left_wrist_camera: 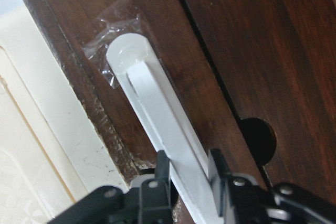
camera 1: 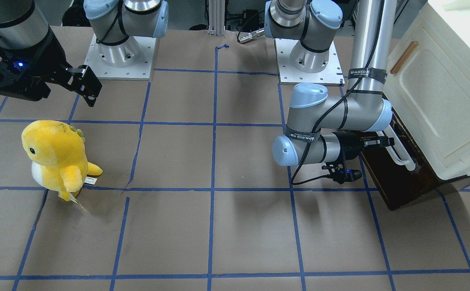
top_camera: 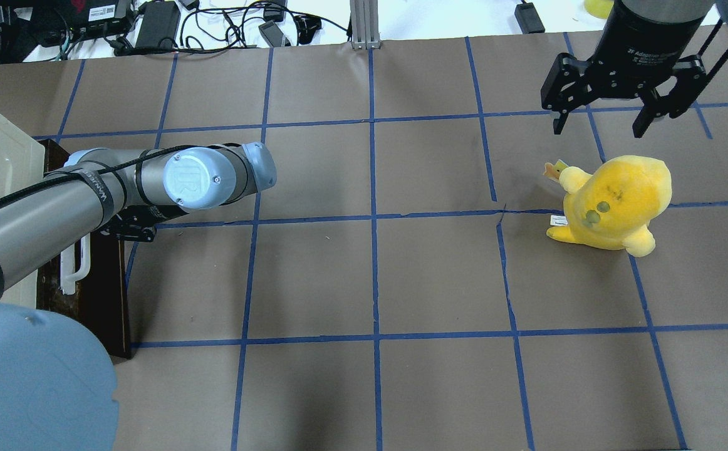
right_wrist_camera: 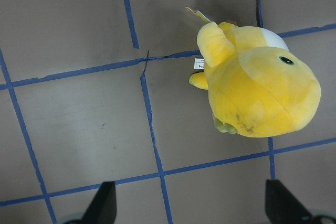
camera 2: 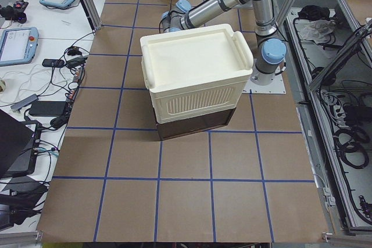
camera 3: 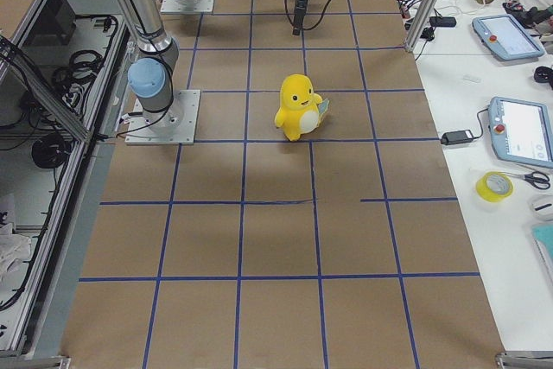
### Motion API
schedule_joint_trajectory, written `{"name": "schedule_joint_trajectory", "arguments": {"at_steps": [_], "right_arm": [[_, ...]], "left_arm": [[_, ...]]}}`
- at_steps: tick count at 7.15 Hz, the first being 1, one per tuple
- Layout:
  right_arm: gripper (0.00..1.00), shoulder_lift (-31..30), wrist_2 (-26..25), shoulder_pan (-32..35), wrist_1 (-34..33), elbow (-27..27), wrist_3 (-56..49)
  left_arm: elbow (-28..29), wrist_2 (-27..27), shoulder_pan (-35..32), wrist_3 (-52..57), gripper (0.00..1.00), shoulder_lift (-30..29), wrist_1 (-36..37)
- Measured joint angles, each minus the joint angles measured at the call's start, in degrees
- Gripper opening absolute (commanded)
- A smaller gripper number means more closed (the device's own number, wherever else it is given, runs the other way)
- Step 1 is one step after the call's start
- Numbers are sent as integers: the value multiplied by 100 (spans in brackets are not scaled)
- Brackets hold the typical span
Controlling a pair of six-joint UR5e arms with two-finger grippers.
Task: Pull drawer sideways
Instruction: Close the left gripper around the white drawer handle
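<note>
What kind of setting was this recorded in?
Probably a robotics lab: left arm and right arm bolted to a table with a blue tape grid, teach pendants on a side bench, and cables behind.

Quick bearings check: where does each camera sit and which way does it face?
Front-facing: across the table, facing the robot; left gripper at the drawer.
Overhead: behind the robot, looking down; right gripper near the plush.
Exterior left: left table end; cabinet, left arm beyond.
Exterior right: right end; plush, right arm.
Left wrist: fingers grip the white handle.
Right wrist: straight down on plush; fingertips.
Overhead and right wrist share the plush.
</note>
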Motion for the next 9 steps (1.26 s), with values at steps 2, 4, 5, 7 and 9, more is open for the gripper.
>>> {"name": "schedule_joint_trajectory", "arguments": {"at_steps": [2, 4, 5, 7, 9], "right_arm": [[100, 0, 0, -1, 0, 0, 0], [100, 0, 0, -7, 0, 0, 0], [100, 0, 0, -7, 0, 0, 0], [100, 0, 0, -1, 0, 0, 0], [100, 0, 0, -3, 0, 0, 0]], "left_arm": [[-5, -3, 0, -43, 29, -43, 13], [-8, -2, 1, -182, 29, -99, 18], [-12, -4, 0, -221, 29, -121, 23], [-14, -28, -25, -288, 27, -143, 25], [-9, -44, -61, -301, 27, -133, 21]]}}
